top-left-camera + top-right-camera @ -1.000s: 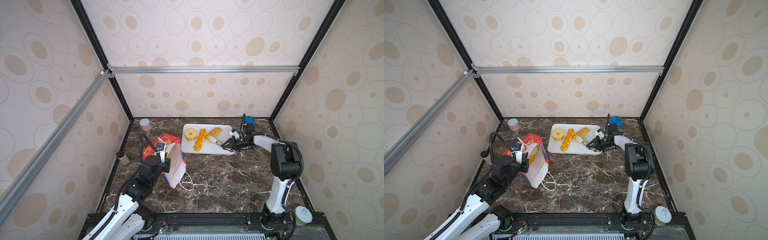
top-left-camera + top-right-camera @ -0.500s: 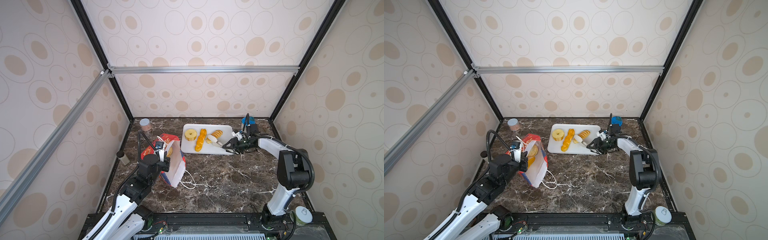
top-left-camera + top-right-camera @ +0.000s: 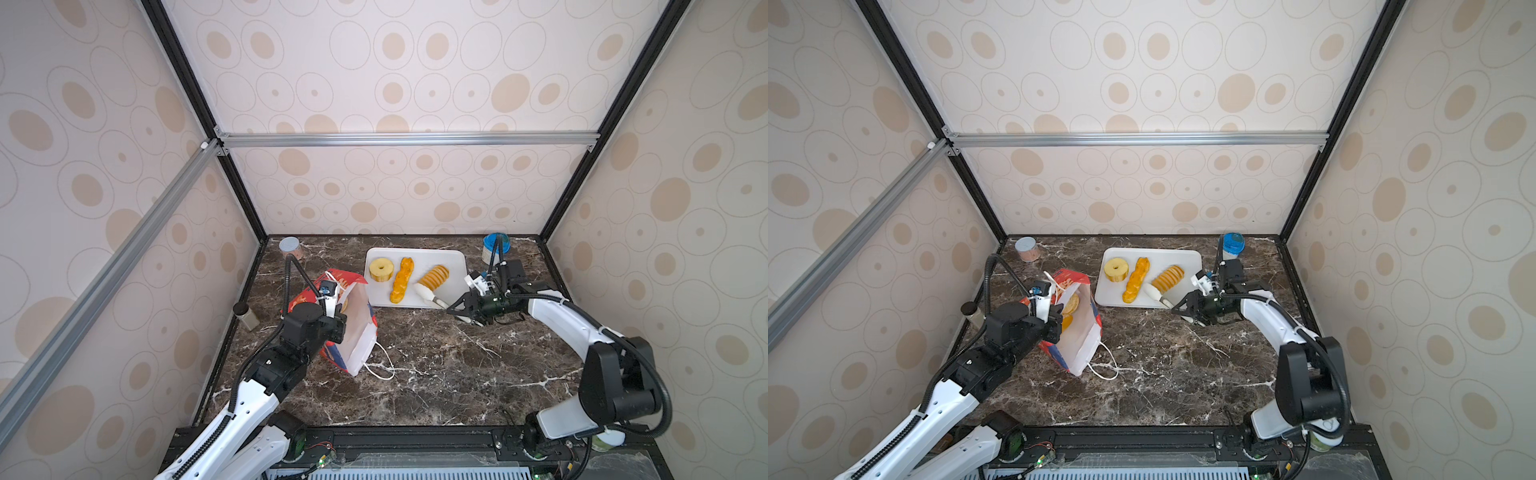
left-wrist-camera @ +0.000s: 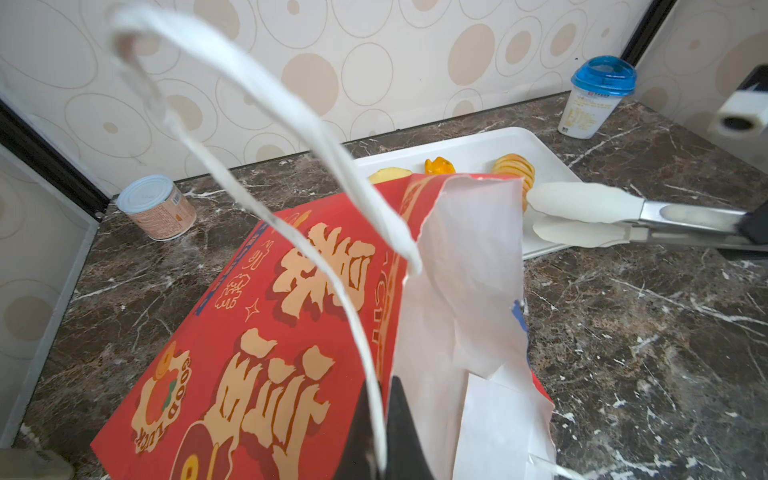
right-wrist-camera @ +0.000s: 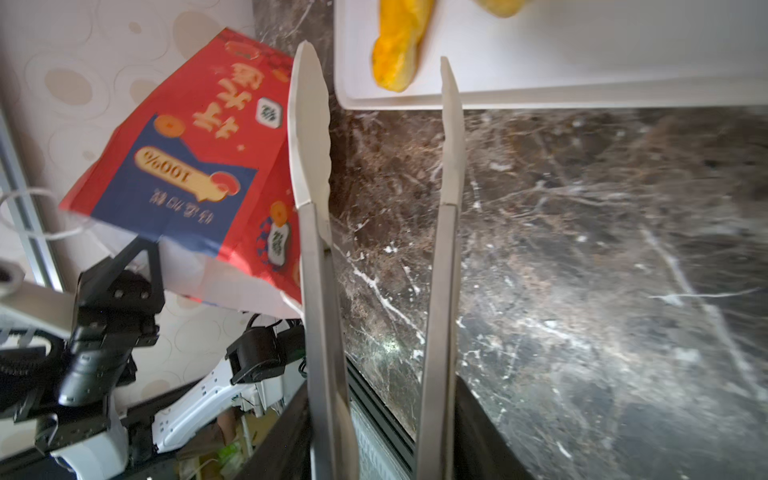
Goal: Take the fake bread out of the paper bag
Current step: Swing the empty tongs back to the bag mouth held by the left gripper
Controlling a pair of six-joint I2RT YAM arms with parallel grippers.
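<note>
Left gripper (image 4: 380,401) pinches the paper bag (image 4: 270,332) (by its cord, seemingly); right gripper (image 5: 382,424) holds parted tongs (image 5: 316,249).

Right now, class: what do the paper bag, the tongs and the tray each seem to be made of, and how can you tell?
The paper bag: thin printed paper, red outside, matte white inside; its rim is torn and creased.
The tongs: grey brushed-looking metal arms; matte white tips, perhaps silicone or plastic.
The tray: smooth white, rounded corners, raised rim; probably plastic.
</note>
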